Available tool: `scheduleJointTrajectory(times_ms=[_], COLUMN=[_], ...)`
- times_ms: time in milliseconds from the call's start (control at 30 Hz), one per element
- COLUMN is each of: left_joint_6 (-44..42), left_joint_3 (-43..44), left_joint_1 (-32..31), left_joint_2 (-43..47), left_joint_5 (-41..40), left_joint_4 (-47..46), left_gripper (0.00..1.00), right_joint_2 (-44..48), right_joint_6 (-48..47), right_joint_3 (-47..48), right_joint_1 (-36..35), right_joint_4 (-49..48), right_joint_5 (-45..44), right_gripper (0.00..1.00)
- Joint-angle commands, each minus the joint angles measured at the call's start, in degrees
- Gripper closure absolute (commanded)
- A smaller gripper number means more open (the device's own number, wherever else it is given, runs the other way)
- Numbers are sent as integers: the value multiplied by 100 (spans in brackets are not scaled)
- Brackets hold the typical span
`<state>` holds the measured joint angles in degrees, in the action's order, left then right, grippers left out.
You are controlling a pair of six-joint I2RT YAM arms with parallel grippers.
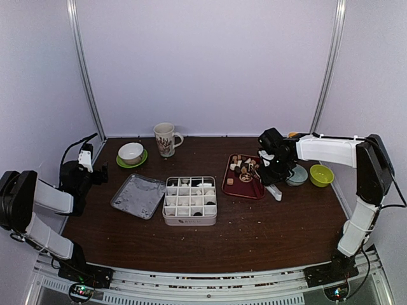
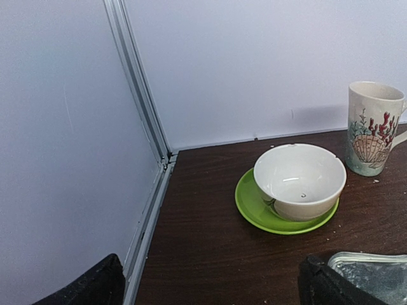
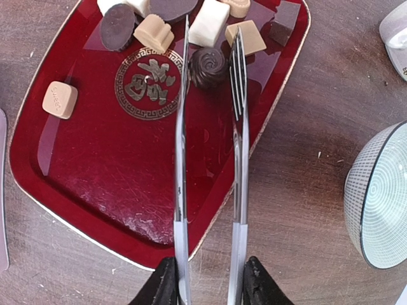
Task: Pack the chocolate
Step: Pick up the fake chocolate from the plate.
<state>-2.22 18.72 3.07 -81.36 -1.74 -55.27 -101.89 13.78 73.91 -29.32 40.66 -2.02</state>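
Observation:
The chocolate (image 3: 208, 67) is several dark, tan and cream pieces lying at the far end of a red tray (image 3: 114, 171). My right gripper (image 3: 210, 286) is shut on a pair of metal tongs (image 3: 238, 159). The tongs' two tips reach over the tray and straddle a dark swirled piece, close on both sides. More pieces lie in a white compartment box (image 1: 189, 201) at the table's middle. From above, the right gripper (image 1: 270, 168) hovers over the tray's right edge. My left gripper (image 2: 210, 286) stands open and empty over bare table by the left wall.
A white bowl on a green saucer (image 2: 299, 181) and a shell-patterned mug (image 2: 372, 130) stand at the back left. The box's metal lid (image 1: 138, 196) lies left of the box. A striped bowl (image 3: 381, 197) and a lime bowl (image 1: 321, 175) sit right of the tray.

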Motion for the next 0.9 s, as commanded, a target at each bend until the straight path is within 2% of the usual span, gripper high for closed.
scheduleJointTrajectory(times_ms=[0,267,433,667,867], left_joint_6=[46,47,46,46,46], left_joint_3=[81,79,85,79,79], left_joint_1=[38,42,43,44,41], left_joint_2=[-29,-29,-29,-29,-29], left_joint_5=[-37,-37,-37,-37,-37], left_joint_4=[-149,-151,-151,-145,-151], left_gripper=[2,2,2,2,2], right_joint_2=[-65,-100,-13,570,1052], right_joint_6=[-130,-152,-165,-239,-398], right_joint_3=[220,245,242,16,-179], right_joint_1=[-28,-100,-100,-108,-134], right_joint_4=[175,202,191,-38,172], right_joint_5=[-251,-279,-278,77,490], right_gripper=[65,64,72,73,75])
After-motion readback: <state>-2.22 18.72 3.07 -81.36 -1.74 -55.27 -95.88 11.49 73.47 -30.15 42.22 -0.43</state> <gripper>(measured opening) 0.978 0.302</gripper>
